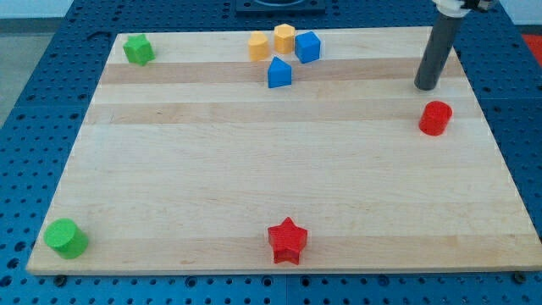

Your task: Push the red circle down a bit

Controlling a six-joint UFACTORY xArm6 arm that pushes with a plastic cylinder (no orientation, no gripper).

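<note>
My tip (427, 86), the end of the dark rod, stands just beyond the red circular block (435, 118) near the right edge of the pale wooden table (254, 186), not touching. This placement suits a push toward the view's bottom. No fingers are fitted.

Just below my tip (426, 87), toward the view's bottom: red circle (435, 118), near, apart by a small gap. Beyond that circle, bare wooden board (254, 169) down to the lower edge. Far to the view's left of the tip, near the top edge: blue cube (307, 47), yellow hexagon (284, 38), orange block (259, 46), blue house-shaped block (279, 73), clustered. Well below-left: red star (287, 241). Left corners: green blocks (138, 49), (65, 237).
</note>
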